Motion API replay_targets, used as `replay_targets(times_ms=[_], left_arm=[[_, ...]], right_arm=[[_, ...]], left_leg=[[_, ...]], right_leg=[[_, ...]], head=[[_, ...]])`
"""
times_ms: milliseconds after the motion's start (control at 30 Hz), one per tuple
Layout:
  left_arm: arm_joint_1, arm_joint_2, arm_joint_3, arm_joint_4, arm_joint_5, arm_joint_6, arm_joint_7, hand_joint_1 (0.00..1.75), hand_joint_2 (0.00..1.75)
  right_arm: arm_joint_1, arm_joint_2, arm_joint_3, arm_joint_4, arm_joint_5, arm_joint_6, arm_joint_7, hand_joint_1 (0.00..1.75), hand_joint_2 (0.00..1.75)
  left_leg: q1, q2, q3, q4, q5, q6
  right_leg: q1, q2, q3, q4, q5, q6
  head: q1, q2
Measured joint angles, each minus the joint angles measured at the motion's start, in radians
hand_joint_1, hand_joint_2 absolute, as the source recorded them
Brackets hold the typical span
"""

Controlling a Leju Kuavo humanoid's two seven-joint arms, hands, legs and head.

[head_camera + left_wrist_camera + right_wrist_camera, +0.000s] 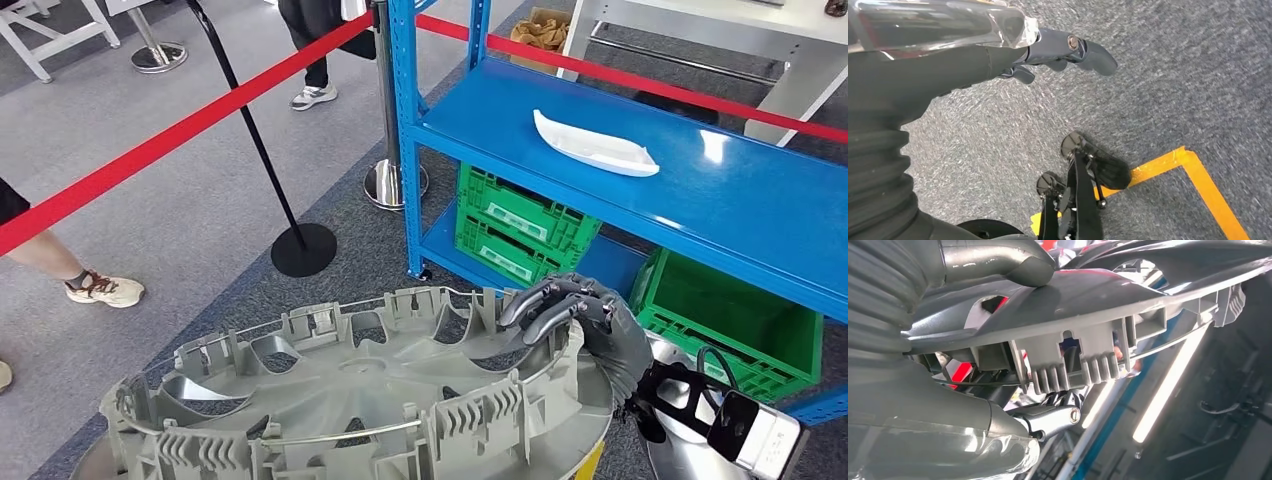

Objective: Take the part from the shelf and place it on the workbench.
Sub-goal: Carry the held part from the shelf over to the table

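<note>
The right hand (585, 320), at the lower right of the head view, has its dark fingers (545, 300) curled over the rim of the part (350, 390) and grips it there. In the right wrist view the same hand (948, 385) has its thick grey thumb (998, 260) on one face of the part (1088, 305) and a finger (1050, 420) under the other, so the rim is clamped between them.

The part is a large round grey plastic wheel cover, seen from its inner side: curved spoke openings, a shallow dished middle, ribbed clips standing up around the edge and a thin wire ring running through them. It fills the lower middle of the head view, held roughly level, with the right hand at its right edge.

The left hand (1013, 55) holds nothing; it hangs over grey carpet (1173, 75) beside a yellow floor line (1198, 175), fingers partly curled and apart.

In the upper right of the head view stands a blue shelf (620, 190) with a white curved piece (595, 145) lying on it and green crates (520, 225) underneath. A red barrier rope (180, 130) crosses the upper left.
</note>
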Motion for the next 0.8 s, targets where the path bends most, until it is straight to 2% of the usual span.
replay_targets(times_ms=[33, 67, 100, 133, 167, 200, 233, 300, 333, 400, 433, 500, 533, 567, 600, 633, 667, 700, 733, 800], left_arm=[[-0.002, -0.001, -0.004, 0.001, -0.007, 0.001, 0.002, 0.00, 1.75], [-0.004, -0.001, -0.009, 0.001, -0.013, 0.001, 0.003, 0.00, 1.75], [-0.005, -0.002, -0.013, 0.002, -0.017, 0.002, 0.003, 0.00, 1.75], [-0.005, -0.003, -0.017, 0.002, -0.021, 0.002, 0.003, 0.00, 1.75], [-0.004, -0.004, -0.019, 0.002, -0.024, 0.003, 0.003, 0.00, 1.75], [-0.003, -0.004, -0.022, 0.003, -0.028, 0.004, 0.003, 0.00, 1.75], [-0.004, -0.004, -0.026, 0.003, -0.033, 0.004, 0.003, 0.00, 1.75], [-0.007, -0.005, -0.035, 0.003, -0.044, 0.002, 0.005, 0.00, 1.75], [-0.007, -0.006, -0.039, 0.003, -0.048, 0.002, 0.007, 0.00, 1.75], [-0.006, -0.007, -0.045, 0.004, -0.053, 0.002, 0.016, 0.00, 1.75], [-0.004, -0.008, -0.047, 0.004, -0.055, 0.004, 0.022, 0.00, 1.75], [-0.003, -0.010, -0.049, 0.005, -0.051, 0.011, 0.033, 0.00, 1.75], [-0.004, -0.011, -0.049, 0.006, -0.048, 0.015, 0.038, 0.00, 1.75], [-0.004, -0.012, -0.049, 0.006, -0.042, 0.020, 0.043, 0.00, 1.75], [-0.004, -0.014, -0.049, 0.006, -0.037, 0.024, 0.047, 0.00, 1.75], [-0.003, -0.015, -0.048, 0.007, -0.032, 0.027, 0.050, 0.00, 1.75], [-0.002, -0.016, -0.048, 0.007, -0.028, 0.029, 0.052, 0.00, 1.75], [-0.001, -0.017, -0.048, 0.008, -0.026, 0.030, 0.053, 0.00, 1.75], [-0.001, -0.018, -0.048, 0.009, -0.024, 0.031, 0.055, 0.00, 1.75], [-0.001, -0.019, -0.047, 0.010, -0.020, 0.033, 0.056, 0.00, 1.75]], right_arm=[[-0.002, 0.000, 0.001, 0.003, -0.005, 0.000, 0.000, 1.75, 1.75], [-0.003, -0.001, 0.002, 0.006, -0.011, 0.002, 0.002, 1.75, 1.75], [-0.003, -0.001, 0.003, 0.009, -0.017, 0.004, 0.004, 1.75, 1.75], [-0.004, -0.001, 0.005, 0.012, -0.023, 0.006, 0.008, 1.75, 1.75], [-0.005, -0.001, 0.008, 0.015, -0.029, 0.007, 0.012, 1.75, 1.75], [-0.008, 0.000, 0.011, 0.018, -0.036, 0.008, 0.016, 1.75, 1.75], [-0.010, 0.000, 0.013, 0.019, -0.041, 0.006, 0.021, 1.75, 1.75], [-0.013, -0.001, 0.017, 0.019, -0.047, 0.002, 0.030, 1.75, 1.75], [-0.012, -0.002, 0.018, 0.018, -0.048, 0.001, 0.034, 1.75, 1.75], [-0.009, -0.004, 0.020, 0.014, -0.051, 0.000, 0.041, 1.75, 1.75], [-0.009, -0.006, 0.021, 0.012, -0.053, 0.000, 0.044, 1.75, 1.75], [-0.009, -0.010, 0.024, 0.009, -0.062, 0.005, 0.046, 1.75, 1.75], [-0.011, -0.012, 0.026, 0.011, -0.070, 0.011, 0.046, 1.75, 1.75], [-0.014, -0.013, 0.029, 0.014, -0.078, 0.019, 0.046, 1.75, 1.75], [-0.020, -0.013, 0.033, 0.019, -0.085, 0.026, 0.045, 1.75, 1.75], [-0.027, -0.014, 0.039, 0.026, -0.091, 0.032, 0.045, 1.75, 1.75], [-0.034, -0.014, 0.044, 0.033, -0.094, 0.036, 0.045, 1.75, 1.75], [-0.043, -0.015, 0.050, 0.038, -0.096, 0.038, 0.044, 1.75, 1.75], [-0.051, -0.016, 0.055, 0.043, -0.097, 0.039, 0.043, 1.75, 1.75], [-0.065, -0.019, 0.062, 0.049, -0.094, 0.034, 0.039, 1.75, 1.75]], left_leg=[[-0.001, 0.034, -0.030, 0.062, -0.033, -0.004], [0.000, 0.054, -0.064, 0.132, -0.064, -0.008], [0.001, 0.063, -0.092, 0.191, -0.086, -0.010], [0.003, 0.067, -0.105, 0.219, -0.089, -0.012], [0.004, 0.071, -0.096, 0.205, -0.075, -0.012], [0.005, 0.078, -0.066, 0.153, -0.046, -0.011], [0.004, 0.099, -0.022, 0.077, -0.015, -0.009], [-0.003, 0.136, 0.046, -0.042, 0.019, -0.001], [-0.007, 0.145, 0.059, -0.066, 0.022, 0.004], [-0.010, 0.125, 0.057, -0.070, 0.023, 0.016], [-0.008, 0.113, 0.056, -0.072, 0.027, 0.022], [-0.002, 0.091, 0.056, -0.077, 0.034, 0.034], [-0.001, 0.079, 0.055, -0.078, 0.037, 0.038], [-0.001, 0.067, 0.053, -0.078, 0.038, 0.040], [-0.002, 0.054, 0.051, -0.078, 0.040, 0.042], [-0.003, 0.040, 0.049, -0.077, 0.041, 0.043], [-0.003, 0.025, 0.049, -0.076, 0.042, 0.042], [-0.003, 0.010, 0.048, -0.075, 0.043, 0.041], [-0.002, -0.005, 0.048, -0.073, 0.044, 0.040], [-0.003, -0.034, 0.040, -0.065, 0.045, 0.031]], right_leg=[[0.001, -0.014, -0.001, 0.000, 0.001, -0.002], [0.002, -0.029, -0.003, 0.000, 0.001, -0.003], [0.002, -0.044, -0.005, 0.001, 0.001, -0.003], [0.002, -0.059, -0.006, 0.001, 0.001, -0.003], [0.002, -0.073, -0.006, 0.001, 0.001, -0.003], [0.002, -0.087, -0.005, 0.001, 0.000, -0.002], [0.003, -0.099, -0.003, 0.001, -0.001, 0.000], [0.009, -0.121, 0.000, 0.002, -0.005, 0.008], [0.011, -0.131, 0.002, 0.002, -0.007, 0.014], [0.011, -0.151, 0.005, -0.001, -0.007, 0.025], [0.009, -0.146, 0.005, 0.002, -0.012, 0.031], [0.006, -0.095, -0.016, 0.057, -0.050, 0.040], [0.004, -0.061, -0.043, 0.117, -0.083, 0.043], [0.004, -0.037, -0.078, 0.193, -0.117, 0.043], [0.004, -0.027, -0.111, 0.260, -0.141, 0.043], [0.005, -0.023, -0.131, 0.299, -0.147, 0.041], [0.005, -0.021, -0.132, 0.298, -0.133, 0.039], [0.004, -0.016, -0.113, 0.254, -0.103, 0.036], [0.002, 0.002, -0.079, 0.180, -0.064, 0.033], [-0.004, 0.054, -0.021, 0.051, -0.018, 0.031]], head=[[-0.003, 0.000], [-0.006, 0.000], [-0.006, 0.000], [-0.006, 0.000], [-0.006, 0.000], [-0.006, 0.000], [-0.007, 0.000], [-0.006, 0.000], [-0.004, 0.000], [-0.002, 0.000], [-0.001, 0.000], [0.003, 0.000], [0.006, 0.000], [0.007, 0.000], [0.008, 0.000], [0.008, 0.000], [0.008, 0.000], [0.008, 0.000], [0.009, 0.000], [0.008, 0.000]])
